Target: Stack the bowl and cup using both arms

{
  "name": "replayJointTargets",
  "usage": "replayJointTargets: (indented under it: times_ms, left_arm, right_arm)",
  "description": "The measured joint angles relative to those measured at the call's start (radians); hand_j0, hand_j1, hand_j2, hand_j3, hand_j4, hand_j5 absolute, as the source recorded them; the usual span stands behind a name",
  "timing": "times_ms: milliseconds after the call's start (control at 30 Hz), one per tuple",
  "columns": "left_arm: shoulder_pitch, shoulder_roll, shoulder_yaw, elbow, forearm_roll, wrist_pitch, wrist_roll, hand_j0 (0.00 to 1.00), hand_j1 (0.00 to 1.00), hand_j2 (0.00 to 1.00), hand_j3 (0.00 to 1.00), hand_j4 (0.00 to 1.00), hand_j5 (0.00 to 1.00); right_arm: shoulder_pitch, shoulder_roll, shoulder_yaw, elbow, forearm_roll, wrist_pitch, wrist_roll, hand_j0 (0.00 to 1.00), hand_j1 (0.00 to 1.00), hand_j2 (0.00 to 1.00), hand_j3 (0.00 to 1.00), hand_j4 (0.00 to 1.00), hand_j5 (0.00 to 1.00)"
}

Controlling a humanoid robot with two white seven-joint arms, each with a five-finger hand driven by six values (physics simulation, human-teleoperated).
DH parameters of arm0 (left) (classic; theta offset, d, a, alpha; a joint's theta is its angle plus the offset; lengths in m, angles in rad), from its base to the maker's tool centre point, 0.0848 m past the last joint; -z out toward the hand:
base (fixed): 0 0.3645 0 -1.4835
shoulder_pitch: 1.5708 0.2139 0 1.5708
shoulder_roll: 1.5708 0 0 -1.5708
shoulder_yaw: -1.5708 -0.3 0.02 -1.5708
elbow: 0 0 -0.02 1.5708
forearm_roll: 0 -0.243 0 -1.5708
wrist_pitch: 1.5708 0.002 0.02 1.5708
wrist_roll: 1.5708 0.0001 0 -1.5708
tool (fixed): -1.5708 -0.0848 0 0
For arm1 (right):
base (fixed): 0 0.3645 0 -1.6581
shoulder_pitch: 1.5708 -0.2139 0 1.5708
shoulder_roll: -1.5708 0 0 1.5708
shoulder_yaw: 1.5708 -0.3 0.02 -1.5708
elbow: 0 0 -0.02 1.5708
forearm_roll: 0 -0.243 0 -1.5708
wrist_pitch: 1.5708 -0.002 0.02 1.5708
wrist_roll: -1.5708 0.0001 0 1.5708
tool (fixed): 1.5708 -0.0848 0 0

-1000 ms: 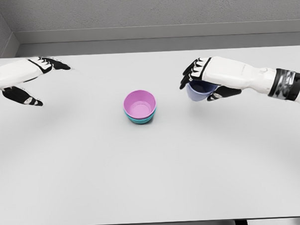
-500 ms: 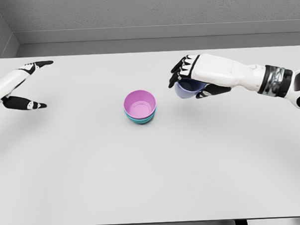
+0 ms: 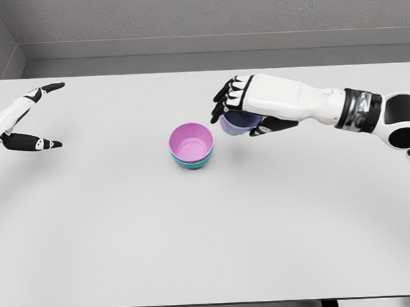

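Right arm [image 3: 305, 101]: smooth white shell, a banded grey-and-black metallic cuff behind the forearm, a black joint beyond it. Right hand [image 3: 247, 107]: white back, black fingers with white knuckle patches. Left hand [image 3: 20, 124]: white, black-tipped fingers.

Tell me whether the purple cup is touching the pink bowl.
Apart. The head view shows bare table between the purple cup, gripped from above by the right hand, and the pink bowl.
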Motion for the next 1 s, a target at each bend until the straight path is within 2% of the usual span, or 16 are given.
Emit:
replayJointTargets:
  times_ms: [1000]
  left_arm:
    - [-0.009, -0.010, 0.000, 0.029, -0.006, 0.000, 0.000, 1.00, 1.00, 1.00, 1.00, 1.00, 1.00]
  right_arm:
    - [-0.029, 0.132, 0.046, -0.011, 0.045, 0.000, -0.002, 0.67, 0.67, 0.67, 0.67, 0.67, 0.67]
